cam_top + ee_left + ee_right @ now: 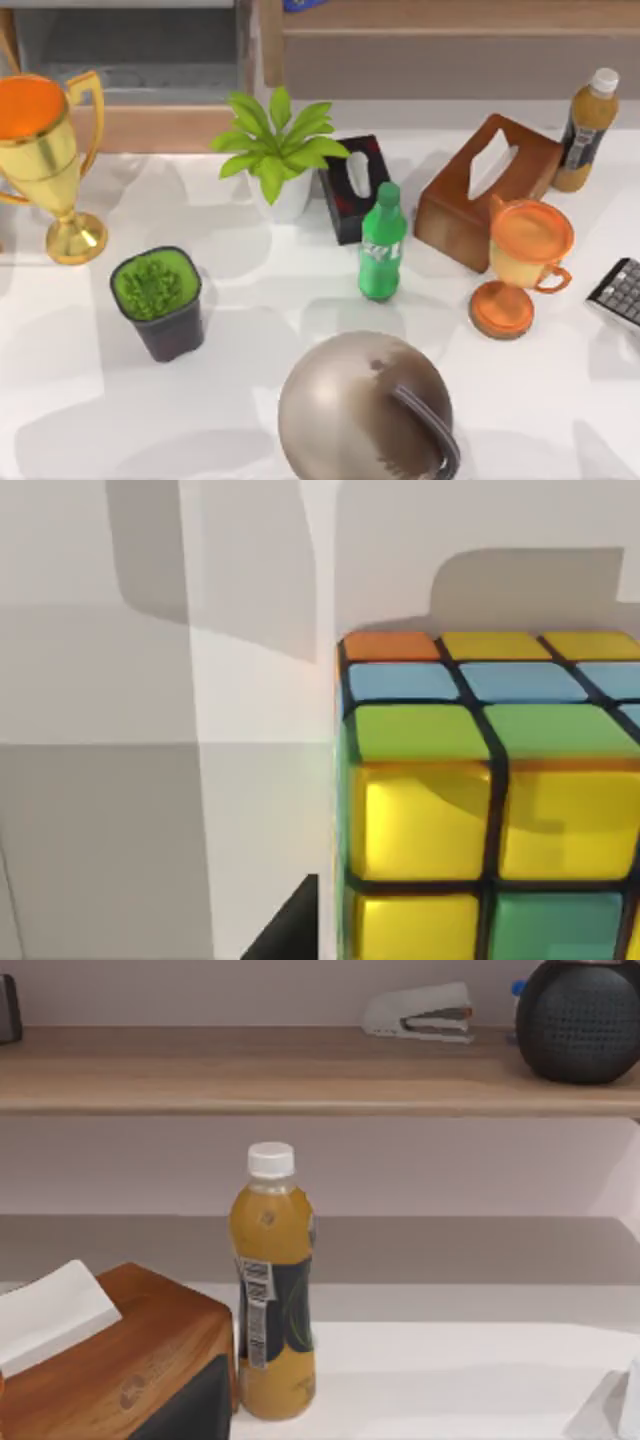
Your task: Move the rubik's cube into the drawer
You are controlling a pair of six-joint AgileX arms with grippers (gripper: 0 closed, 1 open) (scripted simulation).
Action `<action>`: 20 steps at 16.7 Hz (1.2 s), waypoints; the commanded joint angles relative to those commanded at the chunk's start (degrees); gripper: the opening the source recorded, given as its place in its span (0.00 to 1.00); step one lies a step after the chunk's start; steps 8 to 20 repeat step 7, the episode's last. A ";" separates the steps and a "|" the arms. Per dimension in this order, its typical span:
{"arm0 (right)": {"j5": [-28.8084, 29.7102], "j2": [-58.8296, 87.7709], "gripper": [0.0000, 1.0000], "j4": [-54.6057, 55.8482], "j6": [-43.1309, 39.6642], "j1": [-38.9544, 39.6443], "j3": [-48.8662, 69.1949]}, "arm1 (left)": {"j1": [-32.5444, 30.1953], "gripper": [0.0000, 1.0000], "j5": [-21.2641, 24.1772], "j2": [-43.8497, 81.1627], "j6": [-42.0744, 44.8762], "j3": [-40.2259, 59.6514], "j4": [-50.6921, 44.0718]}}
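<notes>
White tabletop [80,400] spreads under the overhead camera, backed by a brown wooden shelf [450,50] at the rear right. Close in the left wrist view sits the rubik's cube [490,800], with yellow, green, blue and orange tiles between dark grid lines, resting on a pale surface against light walls; from that view alone I cannot tell where on the table it sits. At the rear left of the top view is the drawer [130,55], grey inside with a light tan front panel below its opening. Just in front of it stands a gold trophy cup [45,160] with an orange bowl. Near that is a dark pot of green moss [158,300], then a leafy plant [275,150] in a white pot, a black tissue box [352,190], a green bottle [382,245], a wooden tissue box [485,190], an orange cup [525,265], a juice bottle [588,130] and a keyboard corner [620,290]. A grey metallic kettlebell [350,410] sits at the front. On the shelf in the right wrist view lie a stapler [420,1012] and a dark round speaker [580,1020]. Whether either gripper's fingers are parted or closed, I cannot tell
</notes>
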 joint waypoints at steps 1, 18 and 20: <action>0.00 0.00 1.00 0.00 0.00 0.00 0.00 | 0.00 0.98 0.00 0.00 0.00 0.00 0.00; 0.00 0.00 1.00 0.00 0.00 0.00 0.00 | 0.00 1.00 0.00 0.00 0.00 0.00 0.00; 0.00 0.00 1.00 0.00 0.00 0.00 0.00 | 0.00 1.00 0.00 0.00 0.00 0.00 0.00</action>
